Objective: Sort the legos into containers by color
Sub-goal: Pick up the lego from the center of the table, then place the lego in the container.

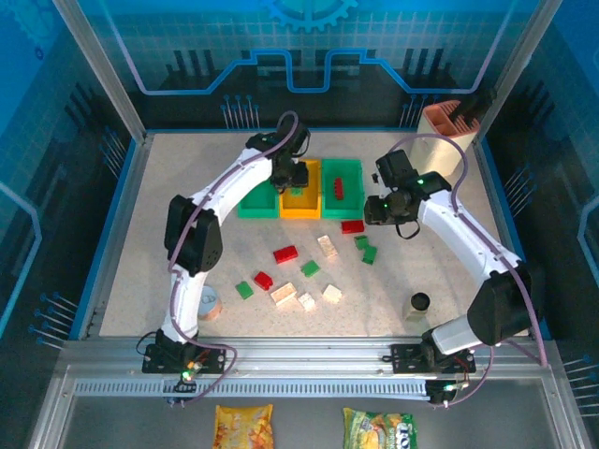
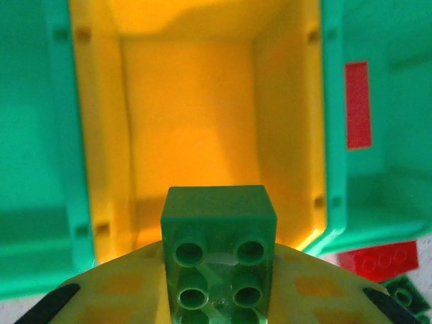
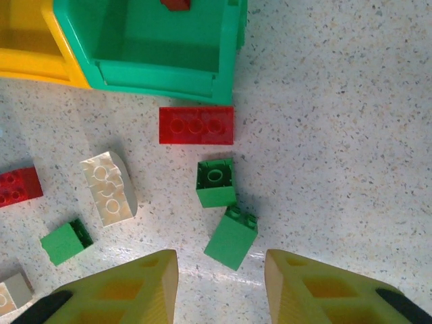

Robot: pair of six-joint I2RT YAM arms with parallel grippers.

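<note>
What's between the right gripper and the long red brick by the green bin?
Two green bricks lie there in the right wrist view, one next to the red brick, the other nearer the right gripper.

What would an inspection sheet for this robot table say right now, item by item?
Surface: speckled beige tabletop, no spills seen.
Job's things: three joined open plastic bins: left green bin, yellow-orange bin, right green bin; one red plastic brick inside the right green bin; loose plastic bricks, red, green, cream, on the tabletop.
Clutter: round tin can, small black cup, tall beige-and-salmon holder, two snack packets below the table edge.
Grippers: left gripper shut on a green plastic brick above the yellow-orange bin; right gripper open, empty, near loose green bricks.
Cables: lilac cables along both arms.
Surroundings: blue-lit wall panels, metal frame.
</note>
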